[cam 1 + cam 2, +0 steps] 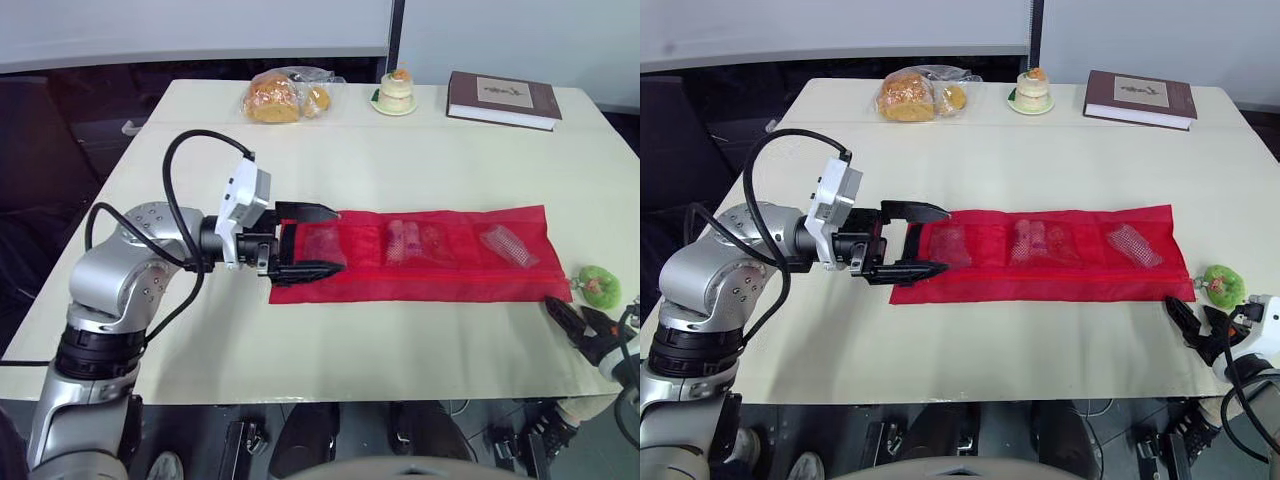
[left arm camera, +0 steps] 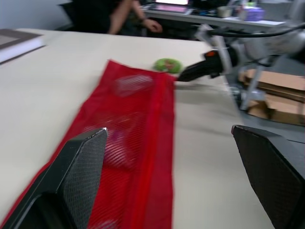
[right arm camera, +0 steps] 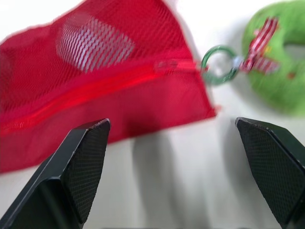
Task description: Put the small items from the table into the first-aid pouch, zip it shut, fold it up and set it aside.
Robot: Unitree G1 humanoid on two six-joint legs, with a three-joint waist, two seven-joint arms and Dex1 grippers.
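Left eye view: red mesh pouch (image 1: 440, 255) lies flat, unfolded, across middle of desk (image 1: 400, 150); three small items visible under mesh. Left fingers (image 1: 308, 212) spread wide, pouch left end between them, near finger over its corner; contact not clear. Right fingers (image 1: 563, 312) also wide apart, holding nothing, low at near desk edge, just beside pouch right corner. Green charm (image 1: 600, 286) joined to zip ring (image 3: 218, 64) there.
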